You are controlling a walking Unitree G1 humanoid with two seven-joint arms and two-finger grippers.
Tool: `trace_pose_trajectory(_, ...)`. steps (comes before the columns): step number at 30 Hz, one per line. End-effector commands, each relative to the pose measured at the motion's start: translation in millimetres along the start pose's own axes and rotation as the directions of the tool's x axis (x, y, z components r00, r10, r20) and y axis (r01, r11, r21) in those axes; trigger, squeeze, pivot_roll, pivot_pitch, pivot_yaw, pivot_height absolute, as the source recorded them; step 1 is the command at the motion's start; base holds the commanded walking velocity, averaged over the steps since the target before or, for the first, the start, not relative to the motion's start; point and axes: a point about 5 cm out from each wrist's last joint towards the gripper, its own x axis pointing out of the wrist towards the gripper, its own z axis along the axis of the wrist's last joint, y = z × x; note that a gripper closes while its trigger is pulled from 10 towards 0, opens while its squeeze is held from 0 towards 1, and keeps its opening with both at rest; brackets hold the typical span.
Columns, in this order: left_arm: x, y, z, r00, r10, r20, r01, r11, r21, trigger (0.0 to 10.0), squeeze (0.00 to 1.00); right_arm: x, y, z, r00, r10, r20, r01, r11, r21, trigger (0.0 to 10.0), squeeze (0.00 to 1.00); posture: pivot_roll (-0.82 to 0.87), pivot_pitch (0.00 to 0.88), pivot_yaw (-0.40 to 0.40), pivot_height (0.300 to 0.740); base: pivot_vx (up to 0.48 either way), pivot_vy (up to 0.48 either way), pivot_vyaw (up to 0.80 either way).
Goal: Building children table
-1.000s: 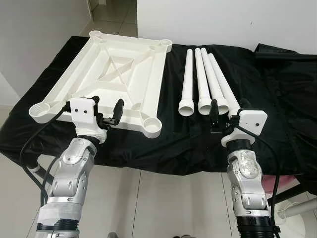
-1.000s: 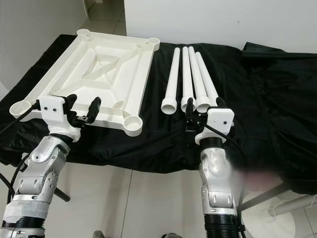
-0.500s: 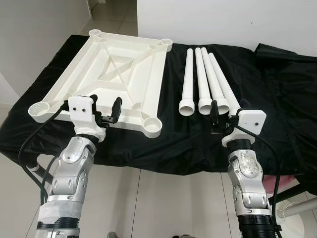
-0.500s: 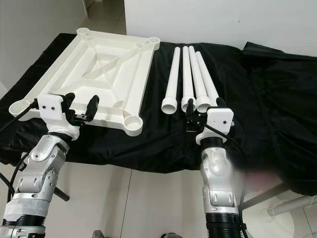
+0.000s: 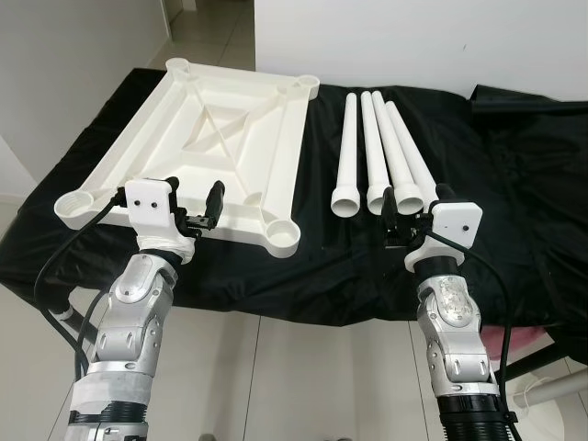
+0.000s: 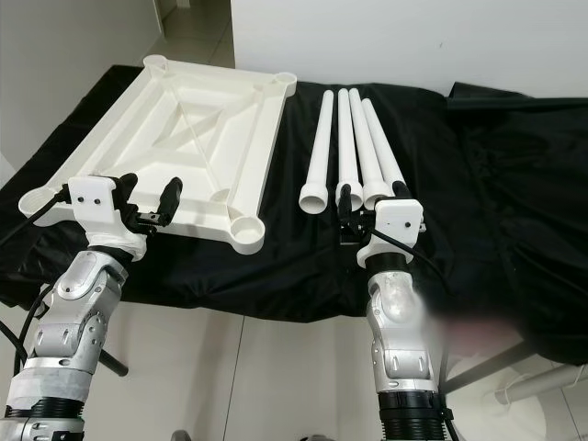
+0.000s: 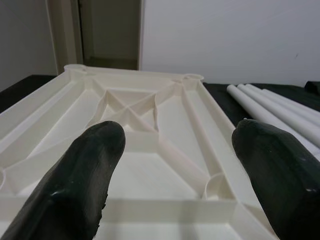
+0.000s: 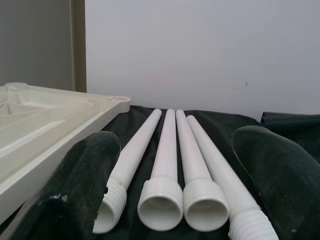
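An upside-down white tabletop point(image 5: 211, 138) lies on the left of the black cloth, a round socket point(image 5: 283, 237) at each corner. Several white tube legs point(image 5: 377, 152) lie side by side to its right, threaded open ends point(image 8: 160, 205) towards me. My left gripper point(image 5: 195, 196) hovers open at the tabletop's near edge, its fingers point(image 7: 75, 185) wide apart over the ribbed underside point(image 7: 150, 145). My right gripper point(image 5: 413, 199) is open just before the legs' near ends, holding nothing.
The black-draped table point(image 5: 514, 202) ends close in front of my arms, with tiled floor point(image 5: 294, 377) below. A white wall point(image 5: 413, 37) stands behind, and folded black cloth point(image 5: 524, 96) lies at the back right. A pink object point(image 5: 519, 340) sits low on the right.
My right gripper has moved a little forward and to the left, closer to the legs' threaded ends. The left gripper has barely shifted.
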Motion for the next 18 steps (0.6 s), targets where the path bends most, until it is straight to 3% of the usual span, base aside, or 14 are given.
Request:
trace_pose_trajectory(1, 1.9, -1.0, -0.7, 1.000, 0.002, 0.007, -0.002, 1.000, -0.008, 10.0, 0.00, 1.1, -0.7, -0.2, 1.000, 0.002, 0.007, -0.002, 1.000, -0.009, 10.0, 0.00, -0.03, 0.076, -0.032, 0.740, 0.300, 0.000, 0.00)
trace_pose_trajectory(18, 3.3, -2.4, 0.9, 1.000, 0.002, 0.015, -0.002, 1.000, -0.010, 10.0, 0.00, 3.1, -0.8, -1.4, 1.000, 0.010, 0.008, -0.010, 1.000, -0.018, 10.0, 0.00, -0.03, 0.076, -0.038, 0.740, 0.304, 0.000, 0.00)
